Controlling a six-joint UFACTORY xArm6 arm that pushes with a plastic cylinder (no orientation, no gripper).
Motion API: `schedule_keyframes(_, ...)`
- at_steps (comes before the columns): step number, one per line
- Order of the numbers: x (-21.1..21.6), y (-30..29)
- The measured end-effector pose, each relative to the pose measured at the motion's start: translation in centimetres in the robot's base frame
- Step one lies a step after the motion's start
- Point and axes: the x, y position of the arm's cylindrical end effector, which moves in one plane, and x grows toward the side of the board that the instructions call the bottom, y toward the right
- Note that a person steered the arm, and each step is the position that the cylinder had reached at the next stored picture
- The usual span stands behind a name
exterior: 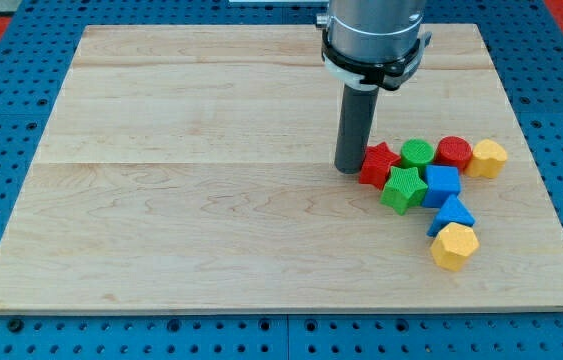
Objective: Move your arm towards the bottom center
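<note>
My tip (350,168) rests on the wooden board (191,200) right of centre, touching or just left of a red star block (378,164). Behind the star sit a green cylinder (417,153), a red cylinder (453,151) and a yellow block (488,158). Below the star lie a green star (403,189), a blue cube (442,185), a blue triangular block (451,214) and a yellow hexagonal block (454,246). All the blocks form one cluster to the right of my tip.
The arm's grey body (375,30) hangs over the board's top edge. A blue perforated table (1,330) surrounds the board, with red panels at the view's top corners.
</note>
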Motion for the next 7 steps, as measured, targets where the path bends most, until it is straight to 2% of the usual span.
schedule_keyframes(2,-0.4,-0.5)
schedule_keyframes(3,1.0,-2.0)
schedule_keyframes(5,9.0,-2.2)
schedule_keyframes(6,11.4,-2.0)
schedule_keyframes(7,11.9,-2.0)
